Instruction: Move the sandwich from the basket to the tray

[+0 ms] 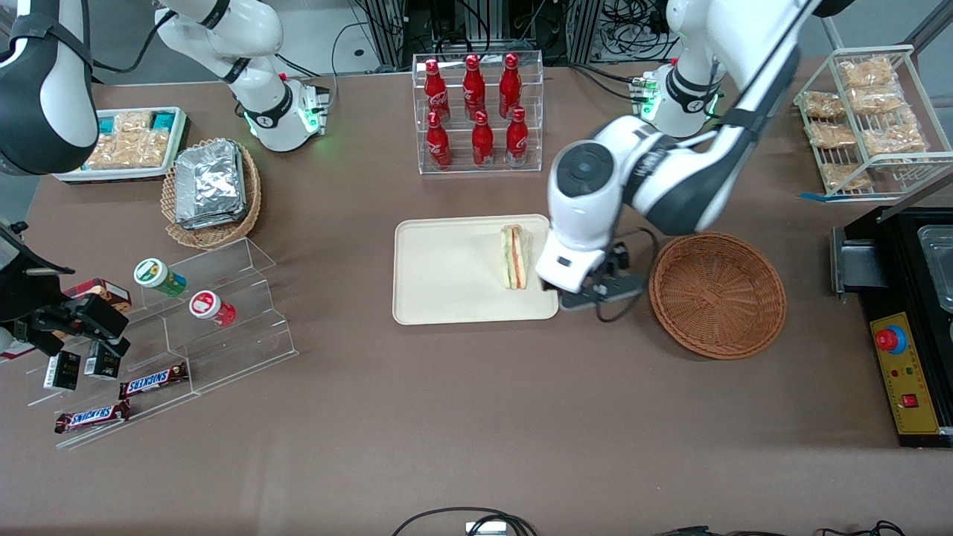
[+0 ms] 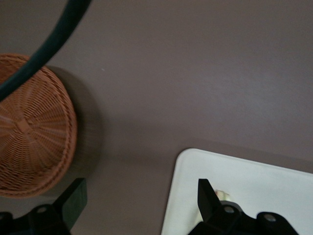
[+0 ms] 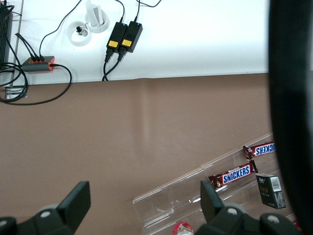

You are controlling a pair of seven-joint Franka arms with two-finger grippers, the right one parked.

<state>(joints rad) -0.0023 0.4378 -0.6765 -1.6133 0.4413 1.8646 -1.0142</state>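
Observation:
The sandwich (image 1: 514, 257), a wrapped white-bread wedge with orange and green layers, lies on the cream-beige tray (image 1: 447, 260) along the tray's edge nearest the working arm. The reddish-brown wicker basket (image 1: 717, 294) stands beside the tray, toward the working arm's end, with nothing in it. My gripper (image 2: 141, 200) hovers open over the tray's rim (image 2: 183, 196) and the bare table between tray and basket (image 2: 29, 132). Nothing is between its fingers. One fingertip (image 2: 208, 198) stands just beside a sliver of the sandwich (image 2: 223, 195). In the front view the fingers show below the arm's white hand.
A clear rack of red bottles (image 1: 477, 112) stands farther from the front camera than the tray. A black machine (image 1: 908, 320) and a wire rack of snacks (image 1: 867, 119) sit at the working arm's end. A tan basket of foil packets (image 1: 212, 193) and an acrylic stand (image 1: 186, 327) lie toward the parked arm's end.

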